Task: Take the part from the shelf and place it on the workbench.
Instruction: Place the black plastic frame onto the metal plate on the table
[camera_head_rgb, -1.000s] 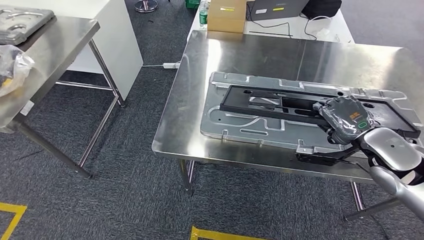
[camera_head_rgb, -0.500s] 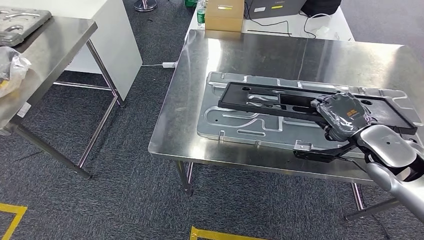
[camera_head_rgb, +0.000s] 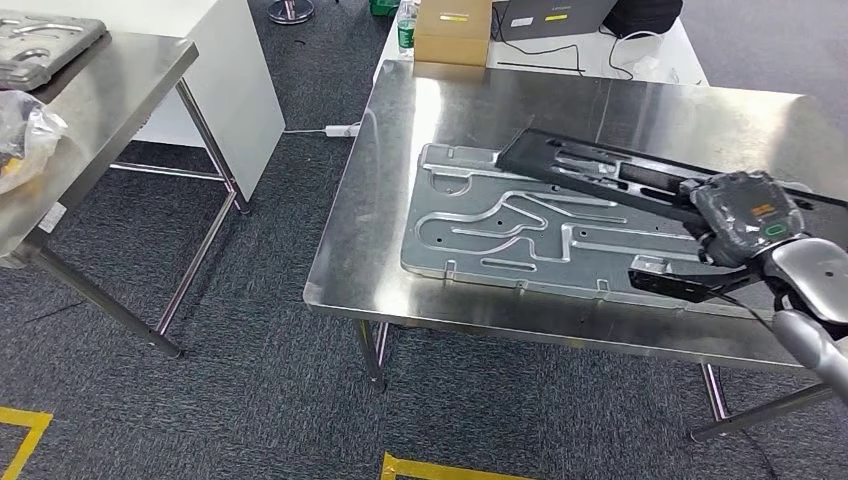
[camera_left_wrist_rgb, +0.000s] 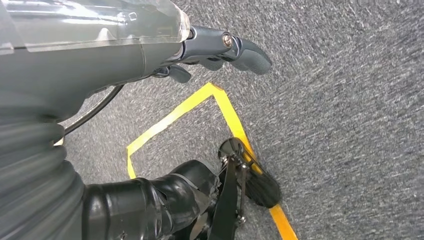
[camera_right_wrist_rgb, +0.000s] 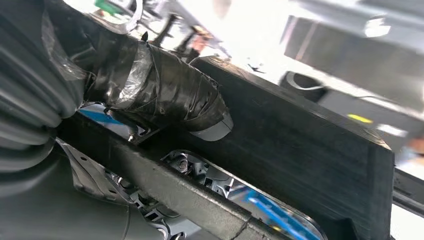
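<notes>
Silver arm (camera_head_rgb: 800, 290), grey taped hand (camera_head_rgb: 745, 215)

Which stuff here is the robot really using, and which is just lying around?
For the job:
- black frame part, held by the right hand
- steel workbench
- grey stamped metal panel lying on the workbench

Just lying about:
- cardboard box
- green bottle
- laptop
- power strip on the floor
- side table

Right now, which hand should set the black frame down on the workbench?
The right hand: it already grips the black frame, tilted above the workbench. The left hand hangs over the floor.
</notes>
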